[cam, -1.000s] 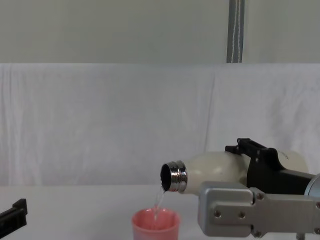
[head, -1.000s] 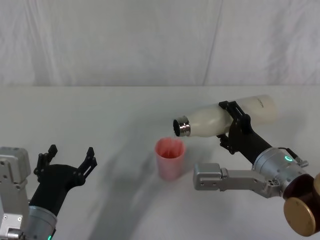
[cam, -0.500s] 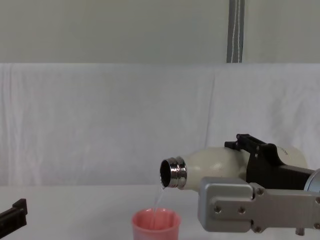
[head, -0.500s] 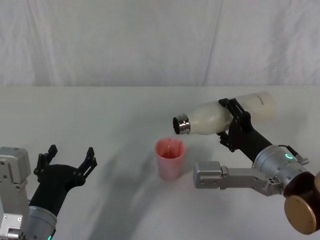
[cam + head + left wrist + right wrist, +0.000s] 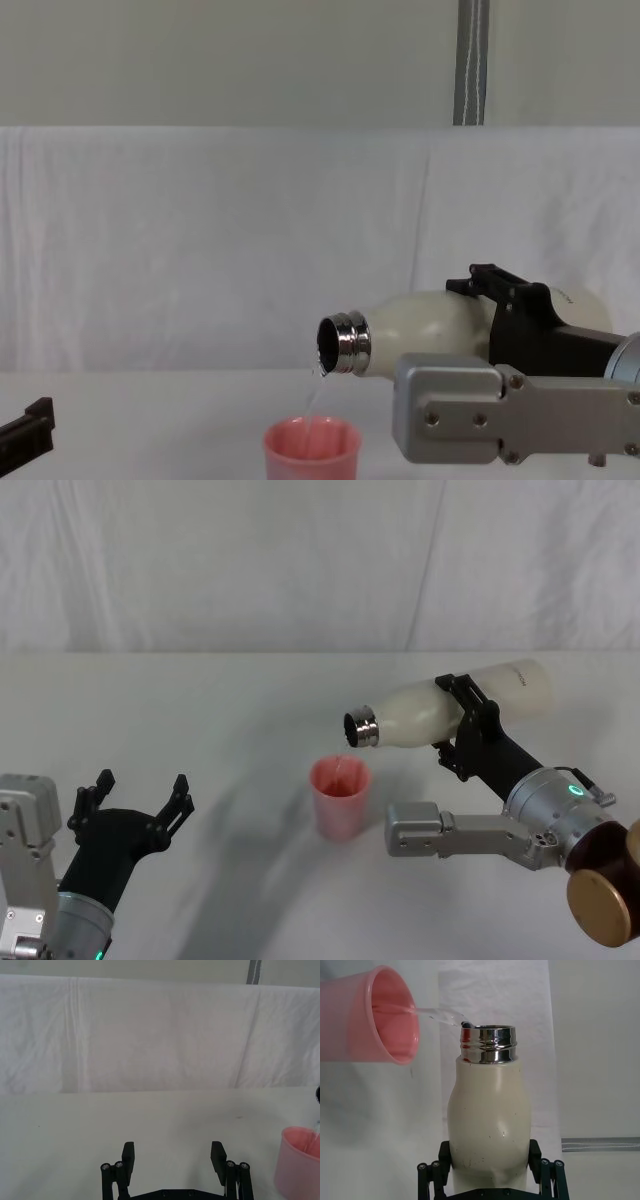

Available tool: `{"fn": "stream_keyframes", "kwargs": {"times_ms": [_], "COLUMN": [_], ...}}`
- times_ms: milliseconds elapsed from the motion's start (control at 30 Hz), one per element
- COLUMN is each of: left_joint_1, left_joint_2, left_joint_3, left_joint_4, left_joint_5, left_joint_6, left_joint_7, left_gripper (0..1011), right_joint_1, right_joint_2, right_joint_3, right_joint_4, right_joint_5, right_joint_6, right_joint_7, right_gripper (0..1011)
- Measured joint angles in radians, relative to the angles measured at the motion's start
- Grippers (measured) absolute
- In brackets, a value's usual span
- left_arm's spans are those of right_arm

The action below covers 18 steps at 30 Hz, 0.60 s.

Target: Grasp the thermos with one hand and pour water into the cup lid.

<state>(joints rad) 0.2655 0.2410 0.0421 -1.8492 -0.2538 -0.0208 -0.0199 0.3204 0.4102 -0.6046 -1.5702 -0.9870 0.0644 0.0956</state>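
Right gripper (image 5: 462, 726) is clamped around the thermos (image 5: 445, 712) at mid-body, jaws tight on both sides – bottle is held in the air, tipped nearly level, steel neck pointing toward 9 o'clock in the head view and slightly down. A thin stream of water (image 5: 316, 395) runs off the lip of the neck straight into the pink cup lid, which stands upright on the white table (image 5: 230, 710) just below the neck, at about 7 o'clock from it. Left gripper (image 5: 135, 802) sits parked at the table's 8 o'clock corner, well apart from the cup lid – fingers spread wide, holding nothing.
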Motion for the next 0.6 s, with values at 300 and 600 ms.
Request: {"fn": "stream_keyframes", "kwargs": {"times_ms": [300, 600], "left_joint_1": [0.000, 0.000], "left_joint_2": [0.000, 0.000], "left_joint_3": [0.000, 0.000], "left_joint_4": [0.000, 0.000], "left_joint_5": [0.000, 0.000], "left_joint_6": [0.000, 0.000], "left_joint_7": [0.000, 0.000], "left_gripper": [1001, 1001], "right_joint_1": [0.001, 0.000], "right_joint_2": [-0.001, 0.000], "right_joint_3": [-0.001, -0.002], "right_joint_4": [0.001, -0.001], "right_joint_5": [-0.002, -0.003], "right_joint_6": [0.001, 0.002], "right_joint_7": [-0.002, -0.002], "right_gripper": [948, 948]}}
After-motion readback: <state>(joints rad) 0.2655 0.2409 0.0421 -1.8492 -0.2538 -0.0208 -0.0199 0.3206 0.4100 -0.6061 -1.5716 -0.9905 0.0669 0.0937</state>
